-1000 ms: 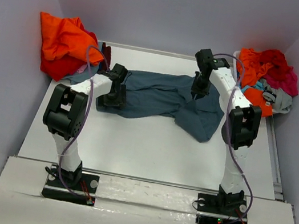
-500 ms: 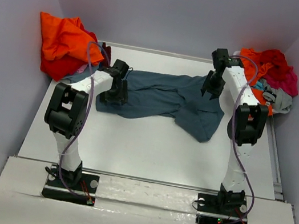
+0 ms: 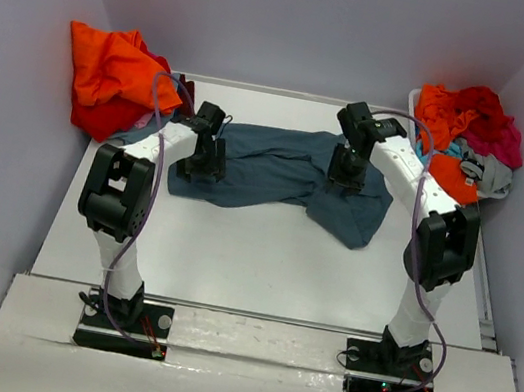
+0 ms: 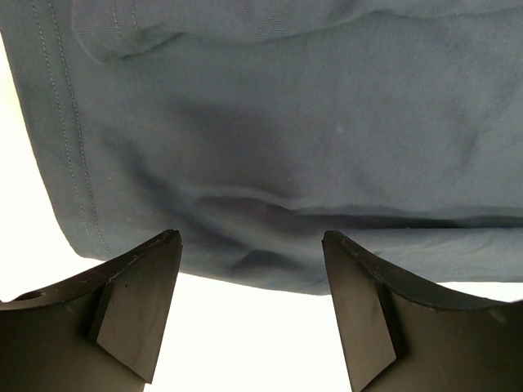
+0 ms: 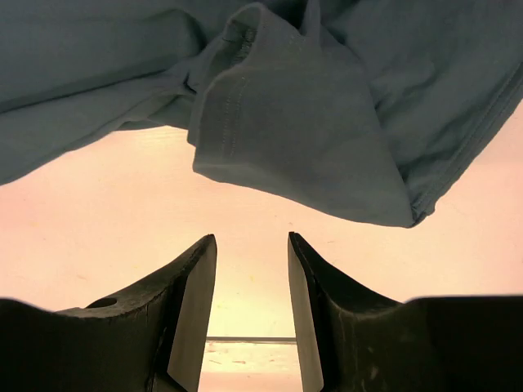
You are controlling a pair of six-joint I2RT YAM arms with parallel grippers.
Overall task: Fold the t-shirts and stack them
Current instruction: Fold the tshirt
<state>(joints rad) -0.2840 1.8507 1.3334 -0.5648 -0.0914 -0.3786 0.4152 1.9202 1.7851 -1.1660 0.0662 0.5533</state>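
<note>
A dark slate-blue t-shirt (image 3: 277, 170) lies rumpled across the middle of the table, one sleeve (image 5: 286, 122) folded over toward the front right. My left gripper (image 3: 208, 156) hovers open over the shirt's left end, its jaws (image 4: 249, 241) straddling the hem edge (image 4: 245, 269) with nothing held. Over the shirt's right part my right gripper (image 3: 348, 169) hangs above the cloth, partly open (image 5: 252, 238), with only bare table between its fingers. More t-shirts lie in two heaps: orange and red (image 3: 110, 78) at the back left, and orange, red, magenta and grey (image 3: 468, 131) at the back right.
Grey walls close in the table (image 3: 261, 257) on the left, back and right. The right heap sits by the table's right rim (image 3: 481, 265). Both arm bases stand on the near ledge (image 3: 256, 342).
My right gripper let its jaws open, swung right toward the heap, then came back left over the shirt. The left gripper edged slightly away from the front and stayed open.
</note>
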